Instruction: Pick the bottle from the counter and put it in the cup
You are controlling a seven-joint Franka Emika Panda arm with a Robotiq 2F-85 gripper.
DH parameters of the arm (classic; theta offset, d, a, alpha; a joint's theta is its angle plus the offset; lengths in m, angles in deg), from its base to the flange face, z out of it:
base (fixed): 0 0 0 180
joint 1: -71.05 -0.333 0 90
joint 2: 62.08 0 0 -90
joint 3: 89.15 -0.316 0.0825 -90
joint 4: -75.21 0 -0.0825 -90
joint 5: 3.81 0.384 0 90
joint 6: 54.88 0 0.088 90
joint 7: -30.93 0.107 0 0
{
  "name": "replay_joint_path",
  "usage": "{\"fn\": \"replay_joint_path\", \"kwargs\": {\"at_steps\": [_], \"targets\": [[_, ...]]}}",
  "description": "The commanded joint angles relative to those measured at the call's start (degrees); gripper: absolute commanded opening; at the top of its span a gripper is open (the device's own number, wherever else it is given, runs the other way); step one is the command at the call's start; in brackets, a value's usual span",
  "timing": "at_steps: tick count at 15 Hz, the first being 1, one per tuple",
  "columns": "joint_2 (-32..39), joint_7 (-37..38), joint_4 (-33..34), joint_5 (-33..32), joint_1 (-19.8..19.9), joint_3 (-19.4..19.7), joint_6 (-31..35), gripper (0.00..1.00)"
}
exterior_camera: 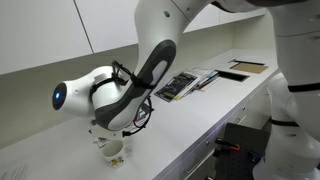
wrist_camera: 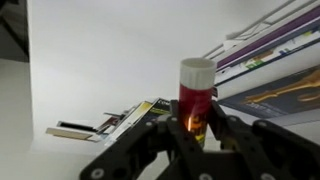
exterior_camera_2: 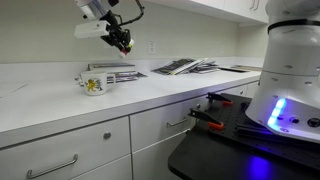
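The gripper (exterior_camera_2: 123, 43) hangs above the mug (exterior_camera_2: 97, 83) — clamped on the small red-and-white bottle (wrist_camera: 196, 95). A stack of books (exterior_camera_2: 112, 69) lies just beside the mug.

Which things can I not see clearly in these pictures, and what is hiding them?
- Wrist view: the fingers hide the lower end of the bottle.
- In an exterior view, the bottle shows only small in the gripper, and the pattern on the cup is blurred.
- In an exterior view, the arm covers the gripper and the bottle.
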State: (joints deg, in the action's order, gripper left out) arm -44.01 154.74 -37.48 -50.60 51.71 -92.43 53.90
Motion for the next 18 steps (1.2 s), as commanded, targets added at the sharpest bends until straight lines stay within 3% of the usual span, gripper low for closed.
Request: {"fn": "replay_joint_path", "kwargs": {"at_steps": [1, 8, 18], "targets": [[5.7, 0.5, 7.3, -4.5, -1.6, -1.3, -7.1, 0.08], [14.9, -1.1, 16.3, -12.8, -5.8, -3.3, -8.9, 0.08], [21.5, -2.7, 21.0, -13.6, -9.5, -4.5, -7.5, 0.08]]}}
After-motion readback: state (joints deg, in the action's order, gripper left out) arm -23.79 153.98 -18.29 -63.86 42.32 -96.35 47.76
